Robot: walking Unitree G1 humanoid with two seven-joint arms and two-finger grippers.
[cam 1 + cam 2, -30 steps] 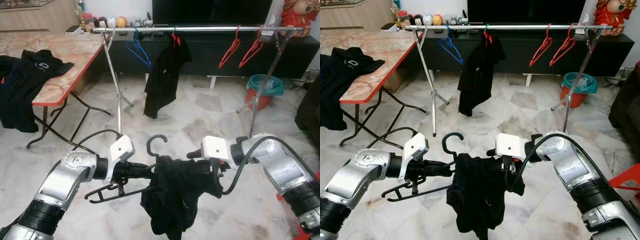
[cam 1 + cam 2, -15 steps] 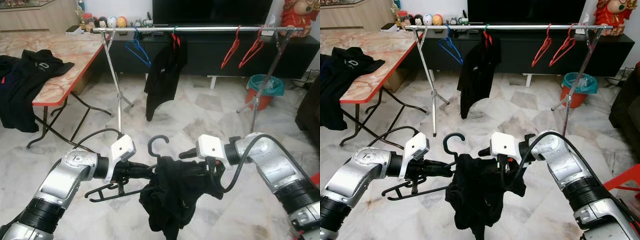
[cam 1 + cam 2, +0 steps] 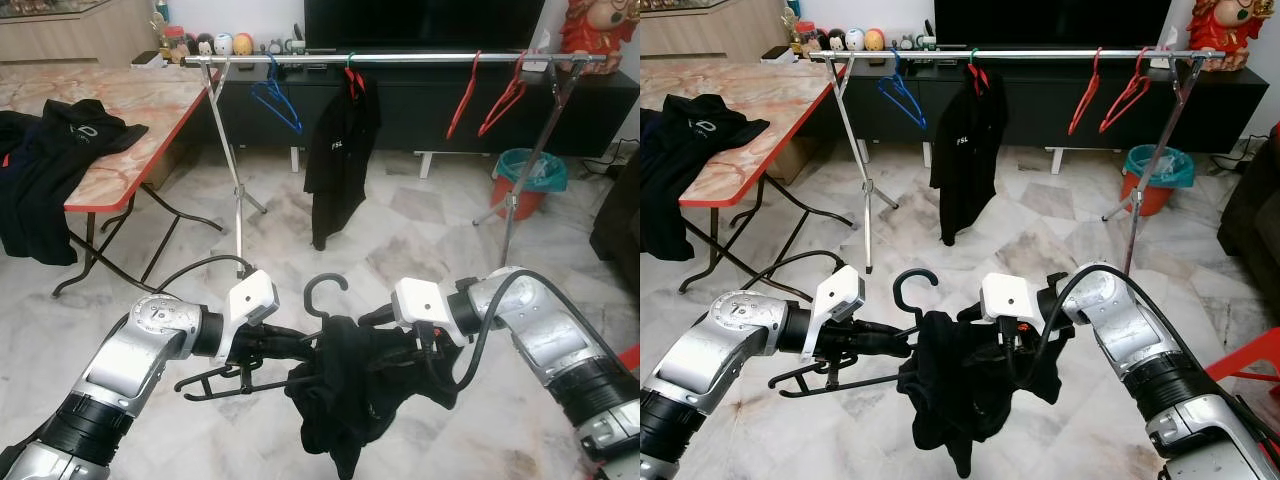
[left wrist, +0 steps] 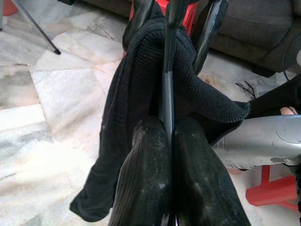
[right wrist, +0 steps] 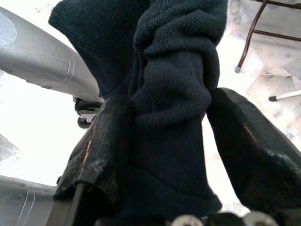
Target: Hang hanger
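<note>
Your left pincer (image 3: 285,343) is clenched on the hanger (image 3: 262,360), right pincer (image 3: 410,345) open around the shirt (image 3: 350,390); the rail (image 3: 400,59) lies far ahead, at frame top

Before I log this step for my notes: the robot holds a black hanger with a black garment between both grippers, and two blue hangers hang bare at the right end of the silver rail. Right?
One detail is off: the two bare plastic hangers at the right end of the silver metal rail are red, as the left eye view shows. The black plastic hanger and black knitted garment are as you said.
</note>
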